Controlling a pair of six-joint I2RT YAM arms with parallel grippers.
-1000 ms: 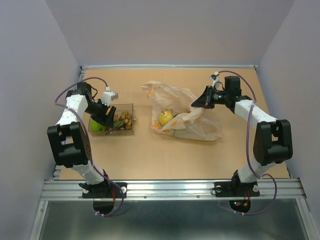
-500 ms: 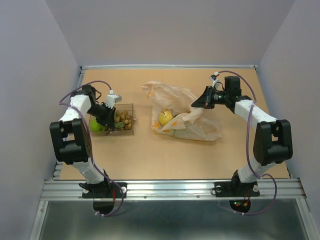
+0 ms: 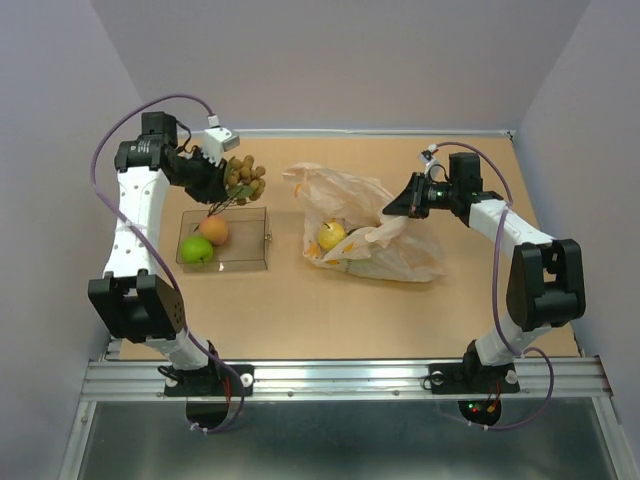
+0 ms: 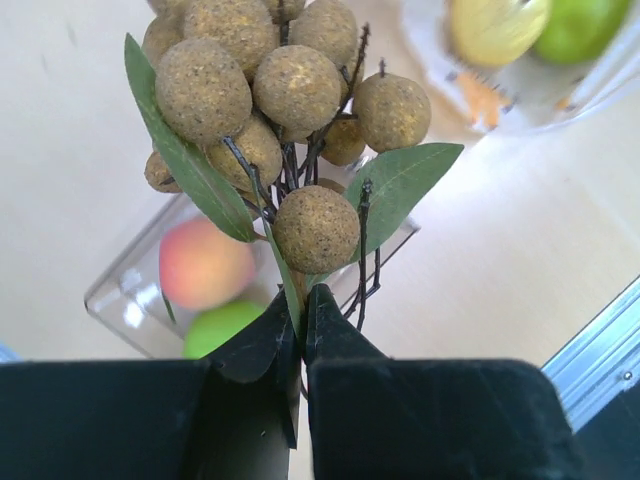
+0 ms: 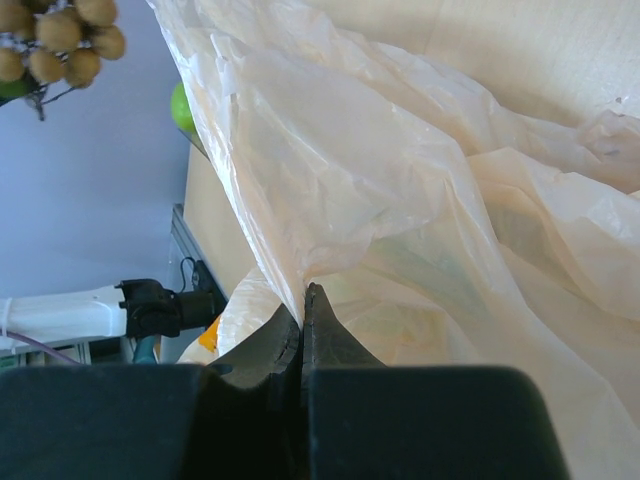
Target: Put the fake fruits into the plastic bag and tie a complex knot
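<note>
A bunch of fake fruits (image 3: 243,178), small tan-brown balls on dark twigs with green leaves (image 4: 290,100), hangs in the air behind the clear tray (image 3: 245,255). My left gripper (image 3: 218,180) is shut on the bunch's stem and a leaf (image 4: 302,300). The plastic bag (image 3: 375,235) lies crumpled mid-table with a yellow fruit (image 3: 331,235) inside its mouth. My right gripper (image 3: 392,208) is shut on a raised fold of the bag's edge (image 5: 303,295), holding the mouth up. The bunch also shows far off in the right wrist view (image 5: 60,40).
A peach-coloured fruit (image 3: 213,230) and a green fruit (image 3: 197,250) lie in the tray's left half (image 4: 120,300). A metal rail (image 3: 340,375) runs along the near edge. Grey walls close in on the left, back and right.
The left gripper shut on the bunch inside the tray, then lifted it up and toward the back, out of the tray. The right arm and the bag stayed still.
</note>
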